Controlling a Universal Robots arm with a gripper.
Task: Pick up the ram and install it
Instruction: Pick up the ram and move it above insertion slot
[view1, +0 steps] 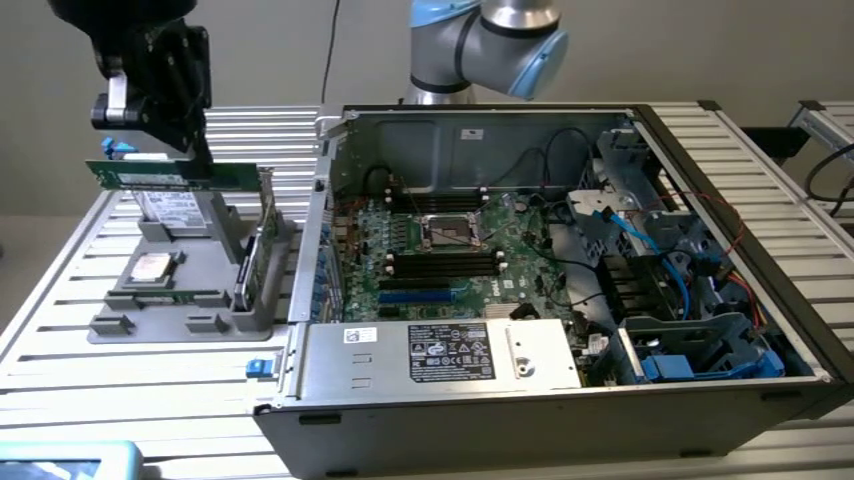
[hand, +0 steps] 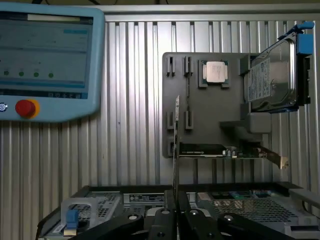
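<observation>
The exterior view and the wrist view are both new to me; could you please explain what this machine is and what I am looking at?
This is a single robot arm with a gripper at its end. The exterior view comes from a camera off the arm; the wrist view from one on its wrist. The gripper is shut on the ram, a thin green memory stick, held over a grey parts holder on the slatted metal table. The holder also carries a processor chip, a hard drive and a green expansion card. Beside it stands an open computer case with its motherboard exposed. The blue screen with a red button is a control pendant.
</observation>
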